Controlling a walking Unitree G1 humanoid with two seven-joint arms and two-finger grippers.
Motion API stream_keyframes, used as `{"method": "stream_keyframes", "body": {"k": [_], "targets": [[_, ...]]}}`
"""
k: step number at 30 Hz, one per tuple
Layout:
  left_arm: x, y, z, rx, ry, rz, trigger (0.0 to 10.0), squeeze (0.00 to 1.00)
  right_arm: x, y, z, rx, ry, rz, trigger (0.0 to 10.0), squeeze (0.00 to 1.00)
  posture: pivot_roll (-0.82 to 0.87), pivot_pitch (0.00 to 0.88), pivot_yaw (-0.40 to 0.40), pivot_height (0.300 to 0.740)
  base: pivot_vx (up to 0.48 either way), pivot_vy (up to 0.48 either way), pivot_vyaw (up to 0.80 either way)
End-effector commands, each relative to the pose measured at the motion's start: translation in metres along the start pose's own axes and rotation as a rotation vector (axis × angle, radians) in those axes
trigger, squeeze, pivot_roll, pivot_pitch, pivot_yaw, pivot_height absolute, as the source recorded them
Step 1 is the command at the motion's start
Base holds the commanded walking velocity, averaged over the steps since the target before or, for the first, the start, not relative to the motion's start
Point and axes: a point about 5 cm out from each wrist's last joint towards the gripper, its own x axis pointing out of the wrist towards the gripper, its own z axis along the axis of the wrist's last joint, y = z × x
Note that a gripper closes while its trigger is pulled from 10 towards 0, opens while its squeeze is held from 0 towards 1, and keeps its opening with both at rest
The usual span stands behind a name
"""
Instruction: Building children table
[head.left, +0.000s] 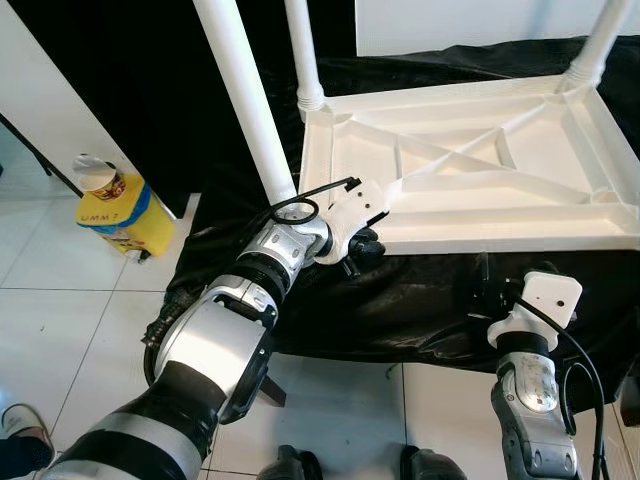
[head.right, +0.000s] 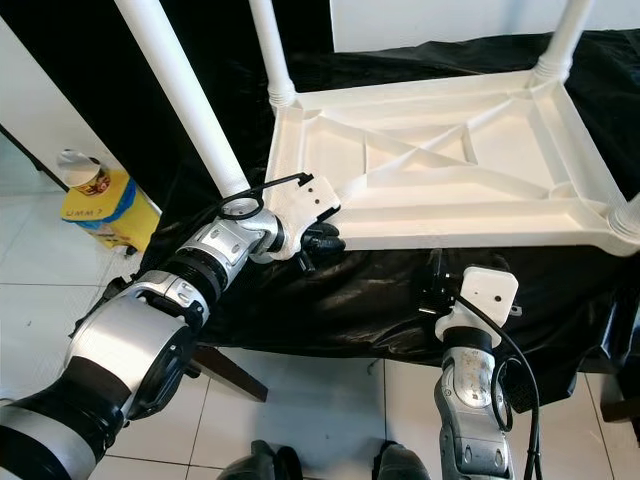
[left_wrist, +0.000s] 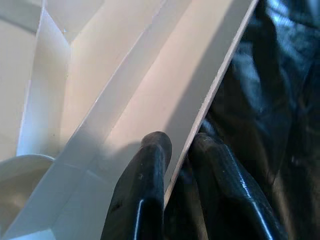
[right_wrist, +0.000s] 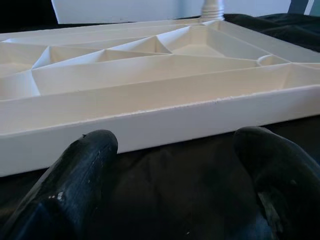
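A white plastic children's table (head.left: 470, 170) lies upside down on a surface covered with black cloth (head.left: 420, 290), its ribbed underside facing up and its legs pointing upward. One leg (head.left: 245, 100) rises from the near-left corner, a second leg (head.left: 303, 50) stands at the far-left corner, and a third (head.left: 600, 45) stands at the far-right corner; in the right eye view the base of a fourth (head.right: 628, 215) shows at the near-right corner. The left gripper (head.left: 362, 245) reaches in from the left to the tabletop's near rim, just beside the near-left leg. In the left wrist view its jaws are narrow and pinch the thin rim wall, with one black finger (left_wrist: 142, 195) on the inner side of the rim and the other on the cloth side. The right gripper (right_wrist: 172, 165) sits low at the front edge of the surface, below the near rim and towards its right half. In the right wrist view its jaws stand wide apart over the black cloth, with the rim's outer wall just ahead of the fingertips (right_wrist: 87, 155) and not touching them. On the tiled floor (head.left: 60, 300) to the left stands a yellow and blue container (head.left: 120, 210) with a paper cup on top, near a white panel. A shoe (head.left: 25, 425) shows at the lower left corner of the left eye view.
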Motion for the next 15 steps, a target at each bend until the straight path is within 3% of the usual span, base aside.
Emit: {"method": "stream_keyframes", "body": {"k": [1,5,6,7,9,10,11,12,13,14,15], "targets": [[0.000,0.009,-0.026,-0.119,0.044,0.348,10.0,0.00,-0.001,0.003,-0.005,0.000,0.027,0.012,10.0,0.00,-0.10,0.164,0.099,0.740,0.000,0.000,0.00],[0.007,-0.003,-0.025,-0.141,0.015,0.278,10.0,0.00,-0.001,0.003,-0.005,0.001,0.026,0.014,10.0,0.00,-0.10,0.165,0.098,0.740,0.000,0.000,0.00],[0.011,-0.017,-0.020,-0.129,-0.050,0.167,10.0,1.00,-0.001,0.003,-0.005,0.001,0.026,0.015,10.0,0.00,-0.10,0.161,0.092,0.740,0.000,0.000,0.00],[0.012,-0.028,-0.016,-0.118,-0.098,0.086,10.0,1.00,-0.001,0.003,-0.005,0.001,0.026,0.015,10.0,0.00,-0.10,0.161,0.092,0.740,0.000,0.000,0.00],[0.013,-0.035,-0.014,-0.109,-0.131,0.031,10.0,1.00,-0.001,0.003,-0.005,0.001,0.026,0.015,10.0,0.00,-0.10,0.161,0.092,0.740,0.000,0.000,0.00],[0.008,-0.052,-0.008,-0.039,-0.228,-0.055,10.0,1.00,0.001,0.003,-0.005,0.001,0.026,0.018,10.0,0.00,-0.10,0.157,0.087,0.740,0.000,0.000,0.00],[0.008,-0.052,-0.008,-0.039,-0.228,-0.055,10.0,1.00,0.001,0.003,-0.005,0.001,0.026,0.018,10.0,0.00,-0.10,0.157,0.087,0.740,0.000,0.000,0.00],[0.004,-0.057,-0.006,-0.023,-0.280,-0.083,10.0,0.17,0.002,0.004,-0.005,0.002,0.025,0.020,10.0,0.00,-0.09,0.156,0.086,0.740,0.000,0.000,0.00],[0.004,-0.057,-0.006,-0.023,-0.280,-0.083,10.0,0.17,0.002,0.004,-0.005,0.002,0.025,0.020,10.0,0.00,-0.09,0.156,0.086,0.740,0.000,0.000,0.00],[-0.003,-0.063,-0.002,-0.013,-0.354,-0.120,10.0,0.00,0.003,0.004,-0.005,0.003,0.025,0.022,10.0,0.00,-0.09,0.151,0.081,0.740,0.000,0.000,0.00],[-0.003,-0.063,-0.002,-0.013,-0.354,-0.120,10.0,0.00,0.003,0.004,-0.005,0.003,0.025,0.022,10.0,0.00,-0.09,0.151,0.081,0.740,0.000,0.000,0.00]]}}
